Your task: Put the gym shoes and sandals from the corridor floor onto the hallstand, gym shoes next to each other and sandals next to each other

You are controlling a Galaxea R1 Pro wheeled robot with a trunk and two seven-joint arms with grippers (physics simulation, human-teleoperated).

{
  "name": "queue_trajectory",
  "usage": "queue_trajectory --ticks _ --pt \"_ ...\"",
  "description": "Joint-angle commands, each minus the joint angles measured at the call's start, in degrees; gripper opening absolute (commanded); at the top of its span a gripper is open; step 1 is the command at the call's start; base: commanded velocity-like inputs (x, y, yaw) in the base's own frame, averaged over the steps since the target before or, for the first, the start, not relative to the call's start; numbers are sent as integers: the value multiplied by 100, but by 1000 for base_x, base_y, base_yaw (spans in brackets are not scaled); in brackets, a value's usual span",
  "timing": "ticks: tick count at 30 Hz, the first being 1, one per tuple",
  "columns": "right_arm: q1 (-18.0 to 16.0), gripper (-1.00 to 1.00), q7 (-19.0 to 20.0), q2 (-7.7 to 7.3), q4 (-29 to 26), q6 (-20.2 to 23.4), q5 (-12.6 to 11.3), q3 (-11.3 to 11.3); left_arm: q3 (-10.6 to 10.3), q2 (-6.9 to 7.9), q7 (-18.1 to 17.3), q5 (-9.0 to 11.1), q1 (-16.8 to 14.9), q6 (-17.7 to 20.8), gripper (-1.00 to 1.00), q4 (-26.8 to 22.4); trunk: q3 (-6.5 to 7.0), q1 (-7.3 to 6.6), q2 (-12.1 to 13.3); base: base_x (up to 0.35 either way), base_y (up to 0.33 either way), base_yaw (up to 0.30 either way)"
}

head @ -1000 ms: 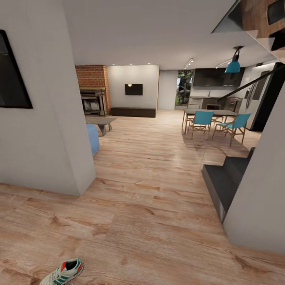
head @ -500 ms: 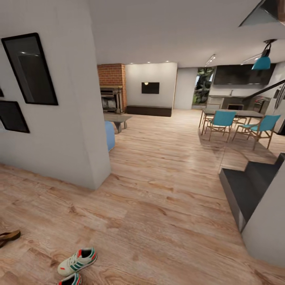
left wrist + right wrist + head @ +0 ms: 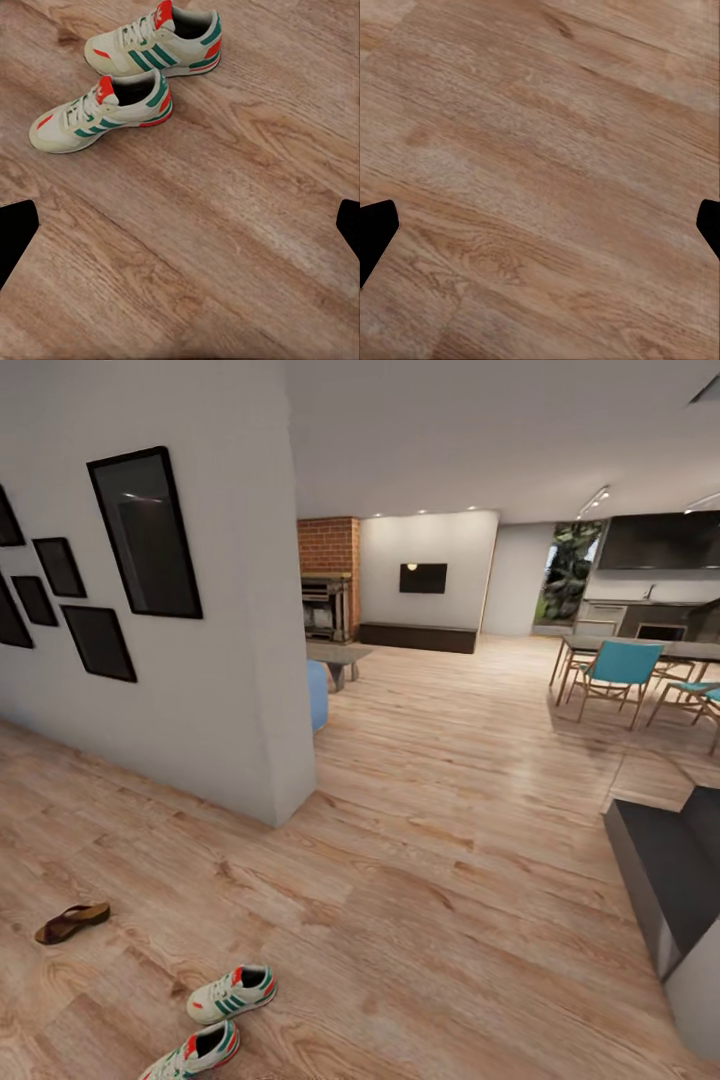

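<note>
Two gym shoes (image 3: 232, 993) (image 3: 196, 1052) are lying side by side on the floor (image 3: 430, 880), near left; one sandal (image 3: 70, 923) is lying farther left. Both grippers (image 3: 180, 225) (image 3: 540, 225) are hanging wide open over bare planks, gripping nothing.

The left claw (image 3: 180, 225) is held wide open, its two dark fingertips (image 3: 16, 229) seen at opposite edges of the left wrist view. The right claw (image 3: 540, 229) is likewise spread, nothing gripped between its fingertips (image 3: 376, 232).

The nearer white sneaker with teal stripes (image 3: 195, 1052) is cut by the head view's bottom edge. The teal dining chair (image 3: 700, 700) is cropped at the right.
</note>
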Motion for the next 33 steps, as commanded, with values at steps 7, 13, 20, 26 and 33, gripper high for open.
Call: queue_trajectory --ticks 7,13,20,26,33 --pt "-2 100 -2 -1 1 -17 4 -4 -12 0 -2 49 -5 -18 100 6 -36 0 -3 0 0 267" --pt "-2 100 -2 -1 2 -17 7 -4 -12 0 -2 49 -5 -18 100 6 -62 0 -3 0 0 267" --pt "-2 100 -2 5 2 -17 10 -2 -12 8 -2 49 -5 -18 100 6 -92 0 -3 0 0 267" --pt "-2 100 -2 7 2 -17 11 3 -12 9 -2 49 -5 -18 100 6 -118 0 -3 0 0 267" --pt "-2 100 -2 8 2 -17 11 4 -12 9 -2 38 -9 -18 100 6 -148 0 -3 0 0 267"
